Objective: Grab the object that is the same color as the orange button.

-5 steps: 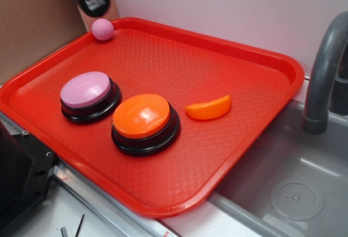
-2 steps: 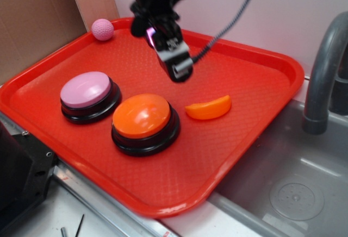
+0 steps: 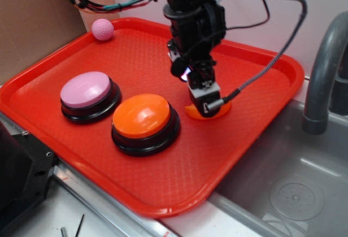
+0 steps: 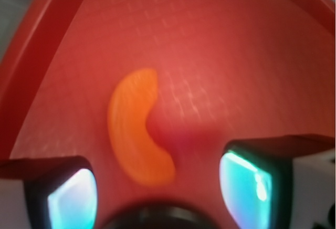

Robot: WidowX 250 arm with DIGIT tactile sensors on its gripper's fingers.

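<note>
Even bright light, blurred wrist view

Your black robot arm, already over the red plastic tray (image 3: 261, 79) a second ago, has dropped right and lower, so its gripper (image 3: 205, 105) now hangs directly over the small glossy orange crescent (image 3: 223, 109), hiding most of it. In your wrist view the crescent (image 4: 137, 129) lies between the spread fingers (image 4: 251, 179).
</note>
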